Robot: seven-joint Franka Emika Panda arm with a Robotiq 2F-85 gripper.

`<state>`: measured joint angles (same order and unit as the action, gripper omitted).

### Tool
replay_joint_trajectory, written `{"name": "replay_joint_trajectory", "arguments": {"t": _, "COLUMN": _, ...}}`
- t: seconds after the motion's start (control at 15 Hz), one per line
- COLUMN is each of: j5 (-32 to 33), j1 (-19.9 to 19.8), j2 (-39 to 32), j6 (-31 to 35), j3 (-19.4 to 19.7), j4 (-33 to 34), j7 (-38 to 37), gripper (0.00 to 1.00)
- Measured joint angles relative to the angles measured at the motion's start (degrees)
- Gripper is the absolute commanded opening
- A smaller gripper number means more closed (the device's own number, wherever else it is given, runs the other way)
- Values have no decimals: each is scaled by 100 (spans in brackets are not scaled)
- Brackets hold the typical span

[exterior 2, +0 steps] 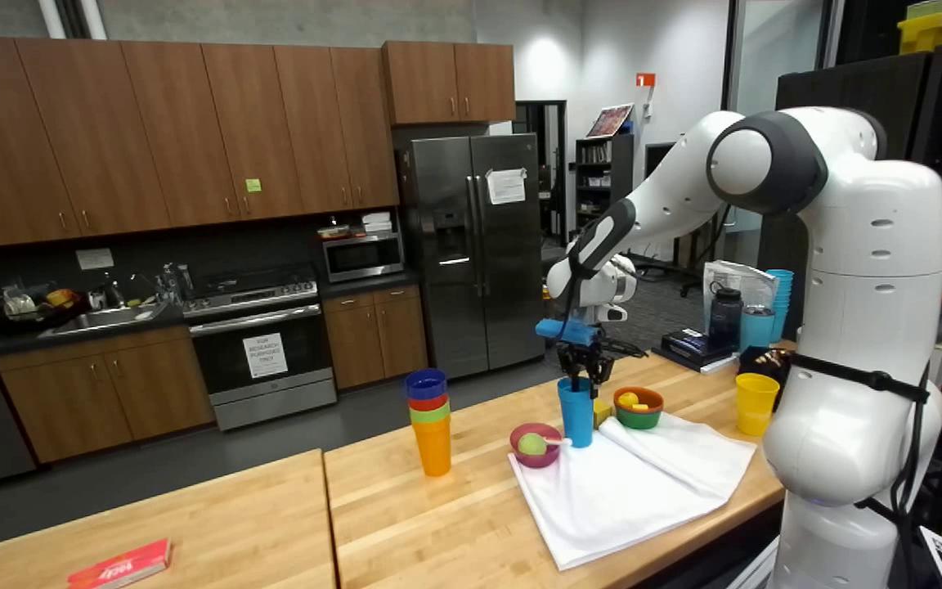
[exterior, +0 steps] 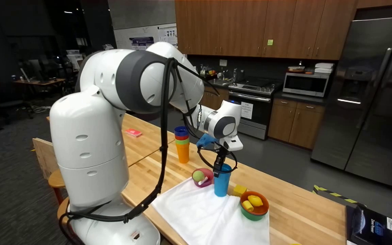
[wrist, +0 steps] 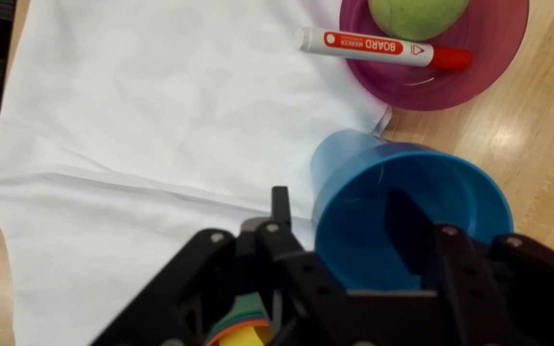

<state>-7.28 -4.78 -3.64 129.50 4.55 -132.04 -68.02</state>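
A blue cup [wrist: 334, 161] stands upright at the far edge of a white cloth [exterior: 199, 211]. My gripper [wrist: 338, 199] is low over it with its jaws apart, straddling the rim. In the wrist view one of the fingers [wrist: 280, 204] is outside the cup wall, while the opposite one reaches into the mouth. A gap shows between that outer finger and the wall, so nothing is clamped. Beside the cup is a pink bowl [wrist: 435, 101] with a green ball [wrist: 419, 17]; a board marker [wrist: 378, 48] lies across its rim.
Green and orange nested bowls [exterior: 254, 216] hold yellow items, with a yellow block [exterior: 239, 190] close by. A stack of coloured cups [exterior 2: 434, 446] stands on the table. Further off are a yellow cup [exterior 2: 755, 405], a red packet [exterior 2: 123, 564] and a black box [exterior: 374, 228].
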Motion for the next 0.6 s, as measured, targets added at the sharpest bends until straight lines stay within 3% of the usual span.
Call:
{"name": "replay_joint_trajectory", "arguments": {"t": 0.2, "j5": 40, "j1": 133, "j2": 232, "j6": -290, "j3": -57, "j4": -4, "j7": -30, "gripper": 100}}
{"name": "replay_joint_trajectory", "arguments": {"t": 0.6, "j5": 707, "j1": 389, "j2": 958, "j6": -1103, "j3": -429, "j4": 59, "j7": -446, "gripper": 100}}
